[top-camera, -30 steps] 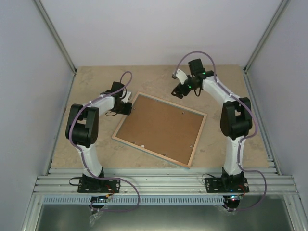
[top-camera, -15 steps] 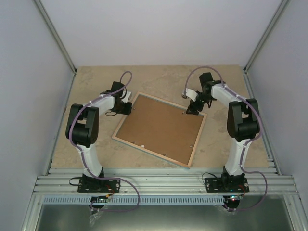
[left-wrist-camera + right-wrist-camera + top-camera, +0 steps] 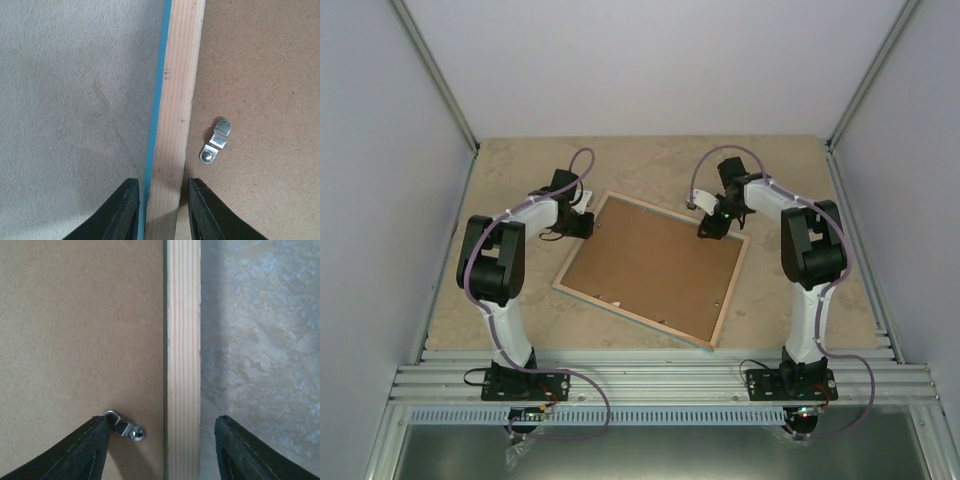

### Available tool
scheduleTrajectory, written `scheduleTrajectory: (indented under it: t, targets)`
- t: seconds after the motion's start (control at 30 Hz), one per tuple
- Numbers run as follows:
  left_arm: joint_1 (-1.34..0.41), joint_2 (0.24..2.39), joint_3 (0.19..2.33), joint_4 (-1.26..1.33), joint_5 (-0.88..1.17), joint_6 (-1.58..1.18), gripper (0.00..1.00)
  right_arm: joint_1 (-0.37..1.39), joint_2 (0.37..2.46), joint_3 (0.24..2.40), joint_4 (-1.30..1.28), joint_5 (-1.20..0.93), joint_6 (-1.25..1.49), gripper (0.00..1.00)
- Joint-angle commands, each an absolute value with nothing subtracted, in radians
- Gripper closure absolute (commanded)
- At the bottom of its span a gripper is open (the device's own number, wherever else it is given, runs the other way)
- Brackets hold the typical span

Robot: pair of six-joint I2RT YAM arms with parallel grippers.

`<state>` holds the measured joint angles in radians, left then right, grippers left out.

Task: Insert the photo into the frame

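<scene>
Your large rectangular picture frame (image 3: 633, 317) lies flat on the beige stone-patterned bench (image 3: 510, 170) with its thin rim of bare light wood facing up. It is turned so that one corner points toward the arm bases. A sliver of turquoise shows along the frame's outer left edge. A flat brown fibreboard backing board (image 3: 655, 268) fills the frame's opening inside the rim. Small silver metal clips sit on that board just inside the rim: one clip (image 3: 216, 141) near the frame's far-left corner, a second clip (image 3: 125, 427) near its far-right corner.

On the frame's left side, close to the far corner, your left end effector (image 3: 163, 185) straddles the rim. One black finger is on the bench side and the other over the backing board, and the two are not gripping the wood.

By the frame's far-right corner, your right end effector (image 3: 161, 420) is spread wide across the rim. One finger is beside the second clip and the other is outside the frame over the bench. The wood sits clear of both.
</scene>
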<state>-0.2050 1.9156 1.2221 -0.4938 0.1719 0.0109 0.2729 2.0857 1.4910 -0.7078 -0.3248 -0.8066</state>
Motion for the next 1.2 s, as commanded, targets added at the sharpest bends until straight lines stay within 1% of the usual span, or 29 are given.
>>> scheduleTrajectory:
  t: [0.0,0.13,0.27,0.5,0.7,0.97,1.0,1.03,1.1,1.17]
  targets:
    - [-0.221,1.964,1.214,-0.537,0.186,0.010,0.70,0.298,2.148,1.457,-0.613,-0.255,-0.691,0.45]
    - [-0.221,1.960,1.202,-0.532,0.188,0.011,0.71,0.299,2.154,1.438,-0.588,-0.208,-0.602,0.57]
    - [-0.221,1.961,1.202,-0.531,0.190,0.010,0.71,0.299,2.144,1.408,-0.566,-0.156,-0.553,0.67]
    - [-0.221,1.966,1.201,-0.532,0.183,0.011,0.72,0.293,2.120,1.380,-0.552,-0.093,-0.582,0.70]
    - [-0.221,1.971,1.207,-0.535,0.173,0.010,0.73,0.290,2.094,1.383,-0.563,-0.073,-0.655,0.70]
    - [-0.221,1.982,1.214,-0.541,0.161,0.011,0.75,0.286,2.066,1.395,-0.563,-0.039,-0.714,0.67]
    - [-0.220,1.983,1.215,-0.541,0.159,0.011,0.75,0.285,2.067,1.400,-0.566,-0.037,-0.709,0.65]
    - [-0.221,1.985,1.217,-0.542,0.157,0.010,0.75,0.284,2.071,1.411,-0.573,-0.038,-0.701,0.60]
    - [-0.221,1.988,1.219,-0.544,0.157,0.010,0.75,0.279,2.077,1.429,-0.587,-0.037,-0.675,0.54]
    - [-0.220,1.987,1.218,-0.545,0.156,0.010,0.75,0.275,2.081,1.440,-0.598,-0.026,-0.655,0.54]
